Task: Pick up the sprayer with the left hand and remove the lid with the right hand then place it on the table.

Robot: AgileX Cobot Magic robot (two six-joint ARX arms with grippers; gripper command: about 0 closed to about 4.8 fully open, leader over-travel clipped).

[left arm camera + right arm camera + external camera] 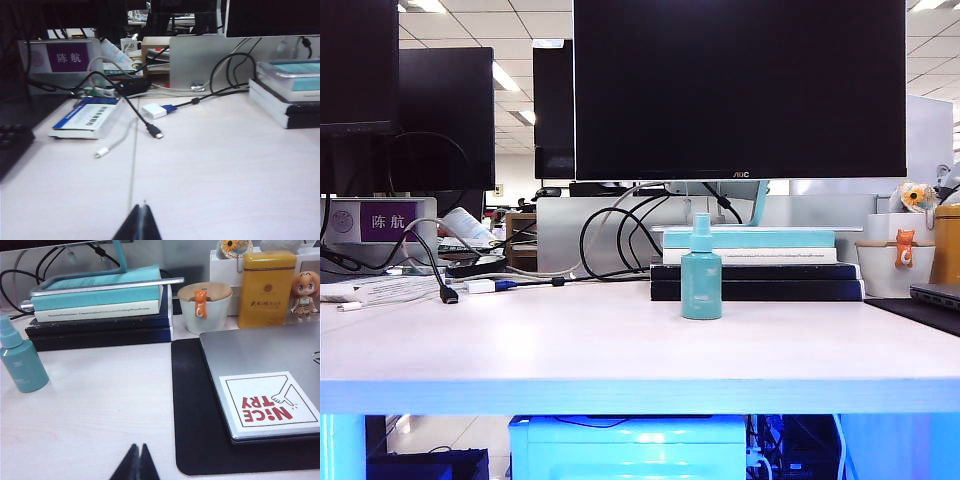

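The small teal cylindrical plastic sprayer [701,270] stands upright mid-bench, capped, just before the stacked books [756,264] toward the rear edge, clear for grasping, while the left hand [139,225] and right hand [136,464] hover closed, empty, near the front edge.

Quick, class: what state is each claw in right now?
Left claw: closed, empty, above the table.
Right claw: closed, empty, short of the sprayer.
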